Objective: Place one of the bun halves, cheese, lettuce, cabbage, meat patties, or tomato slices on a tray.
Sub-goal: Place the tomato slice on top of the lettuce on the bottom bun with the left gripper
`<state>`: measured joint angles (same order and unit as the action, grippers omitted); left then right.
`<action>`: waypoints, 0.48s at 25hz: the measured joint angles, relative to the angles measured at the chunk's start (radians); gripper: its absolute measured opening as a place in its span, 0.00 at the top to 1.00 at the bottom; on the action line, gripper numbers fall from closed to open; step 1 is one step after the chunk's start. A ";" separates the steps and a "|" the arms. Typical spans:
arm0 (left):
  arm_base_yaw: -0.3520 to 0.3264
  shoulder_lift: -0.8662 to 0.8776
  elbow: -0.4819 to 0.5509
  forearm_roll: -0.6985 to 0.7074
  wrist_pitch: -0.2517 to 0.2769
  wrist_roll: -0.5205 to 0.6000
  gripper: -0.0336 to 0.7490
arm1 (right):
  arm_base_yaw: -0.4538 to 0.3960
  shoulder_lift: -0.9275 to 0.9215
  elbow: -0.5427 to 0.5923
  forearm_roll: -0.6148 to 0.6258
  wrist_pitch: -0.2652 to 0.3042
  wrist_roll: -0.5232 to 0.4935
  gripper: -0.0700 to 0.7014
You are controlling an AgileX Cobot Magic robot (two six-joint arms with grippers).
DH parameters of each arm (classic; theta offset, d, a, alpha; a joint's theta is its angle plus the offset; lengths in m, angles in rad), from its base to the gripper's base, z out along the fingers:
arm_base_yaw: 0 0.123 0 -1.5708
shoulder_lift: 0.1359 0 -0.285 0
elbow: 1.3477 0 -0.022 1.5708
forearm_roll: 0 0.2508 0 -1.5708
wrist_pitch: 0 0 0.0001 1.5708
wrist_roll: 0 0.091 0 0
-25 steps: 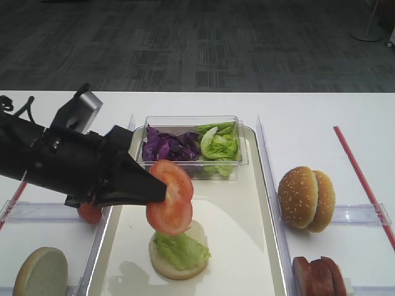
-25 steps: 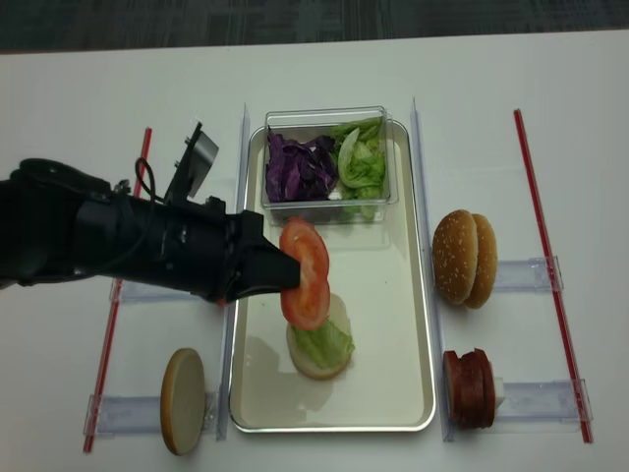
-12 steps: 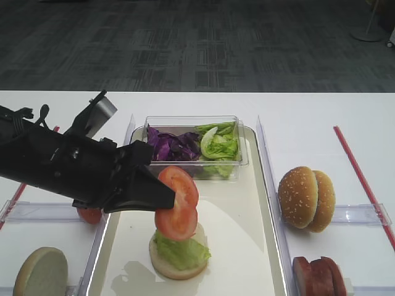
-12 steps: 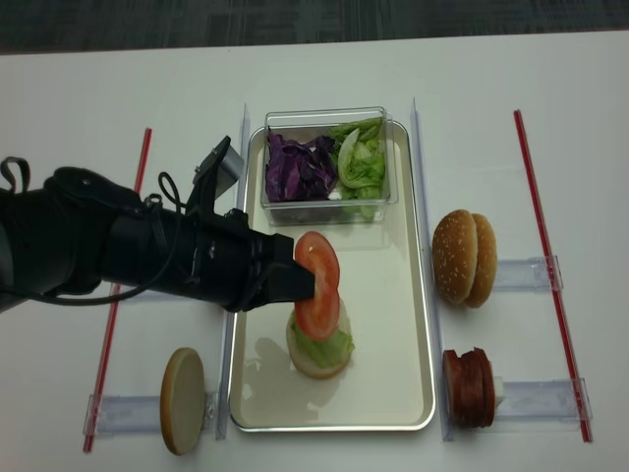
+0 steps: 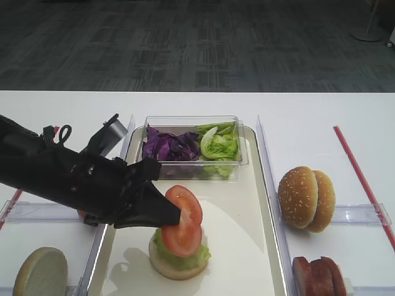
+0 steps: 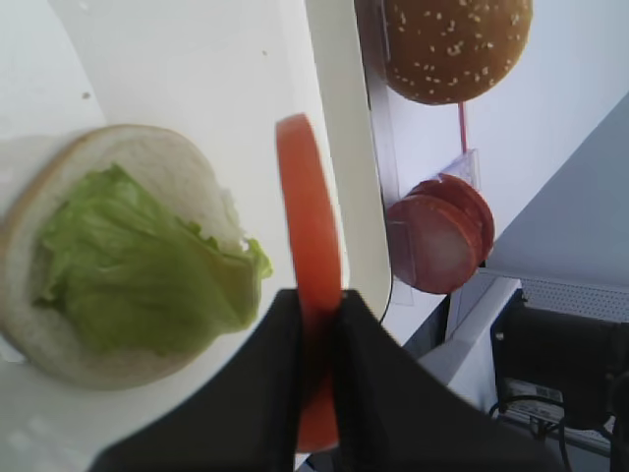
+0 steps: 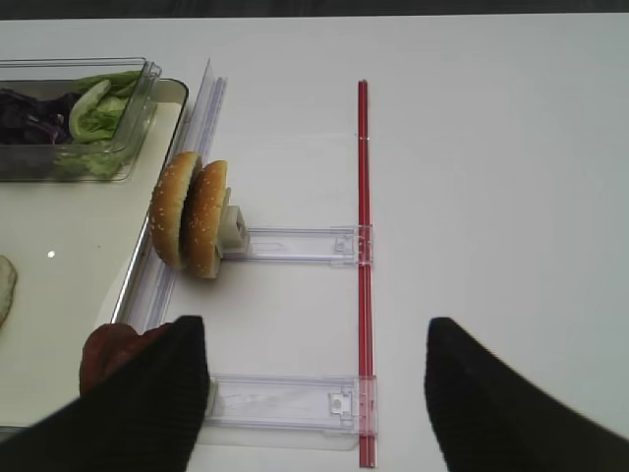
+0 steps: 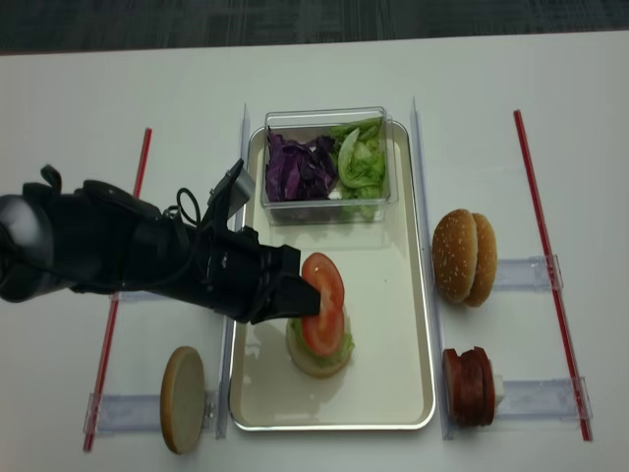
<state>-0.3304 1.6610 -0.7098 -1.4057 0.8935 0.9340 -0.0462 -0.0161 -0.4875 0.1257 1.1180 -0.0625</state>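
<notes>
Left gripper (image 6: 316, 324): jaws closed on the tomato slice (image 6: 309, 236), pinching its near edge.
Tomato slice: stood on edge, just above the lettuce (image 6: 138, 265) on the bun bottom (image 5: 165, 263), over the tray (image 5: 247, 246).
Right gripper (image 7: 314, 379): jaws apart, holding nothing.

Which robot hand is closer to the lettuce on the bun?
The left. Its end effector hangs just above the lettuce, pinching a tomato slice on edge. The right end effector is off past the tray, near the meat patties.
</notes>
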 joint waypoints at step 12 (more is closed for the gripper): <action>0.000 0.107 0.000 -0.032 0.004 0.055 0.89 | 0.000 0.000 0.000 0.000 0.000 0.000 0.26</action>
<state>-0.3304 1.7681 -0.7098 -1.4376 0.8971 0.9887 -0.0462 -0.0161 -0.4875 0.1257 1.1180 -0.0625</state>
